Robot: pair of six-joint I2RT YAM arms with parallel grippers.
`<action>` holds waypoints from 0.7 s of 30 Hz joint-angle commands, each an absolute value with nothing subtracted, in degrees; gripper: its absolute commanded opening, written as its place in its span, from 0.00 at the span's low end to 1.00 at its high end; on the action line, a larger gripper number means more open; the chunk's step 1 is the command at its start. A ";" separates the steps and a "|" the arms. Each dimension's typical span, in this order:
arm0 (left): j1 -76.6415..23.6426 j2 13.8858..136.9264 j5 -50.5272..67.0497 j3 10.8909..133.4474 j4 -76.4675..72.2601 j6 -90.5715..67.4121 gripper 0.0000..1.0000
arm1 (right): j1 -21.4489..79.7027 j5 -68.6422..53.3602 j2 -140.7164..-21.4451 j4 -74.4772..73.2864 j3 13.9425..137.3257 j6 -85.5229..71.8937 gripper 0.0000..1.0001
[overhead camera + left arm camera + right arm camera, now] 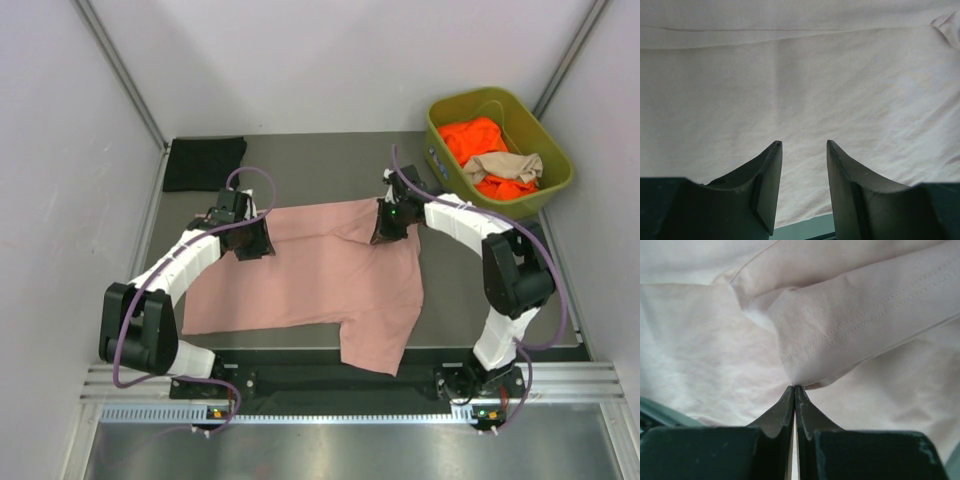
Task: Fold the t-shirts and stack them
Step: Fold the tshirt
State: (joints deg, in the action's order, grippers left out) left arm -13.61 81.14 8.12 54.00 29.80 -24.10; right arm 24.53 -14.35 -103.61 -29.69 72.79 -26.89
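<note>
The left end effector (pixel 804 145), fingers apart, sits over the far left edge of the pink shirt (pixel 300 280), which lies spread across the bench (pixel 320 165). The right end effector (pixel 794 388) is clamped on a fold of the shirt's far right edge.

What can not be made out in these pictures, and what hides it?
- Top view: the left gripper and right gripper hide their own jaws from above.
- Top view: the bin wall and crumpling hide whatever lies under the orange shirt and tan shirt.
- Wrist views: the pink shirt fills the frame; its outline is cut off.
</note>
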 commanded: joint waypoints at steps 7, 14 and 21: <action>-13.45 80.51 8.35 54.14 28.74 -23.82 0.45 | 24.26 -21.09 -96.68 -28.56 66.81 -39.62 0.00; -13.18 79.89 8.17 53.61 29.18 -23.47 0.45 | 24.43 -21.54 -94.75 -28.91 64.16 -45.00 0.00; -13.01 79.54 8.26 53.17 29.44 -23.12 0.46 | 25.40 -27.76 -95.97 -29.44 65.56 -44.84 0.13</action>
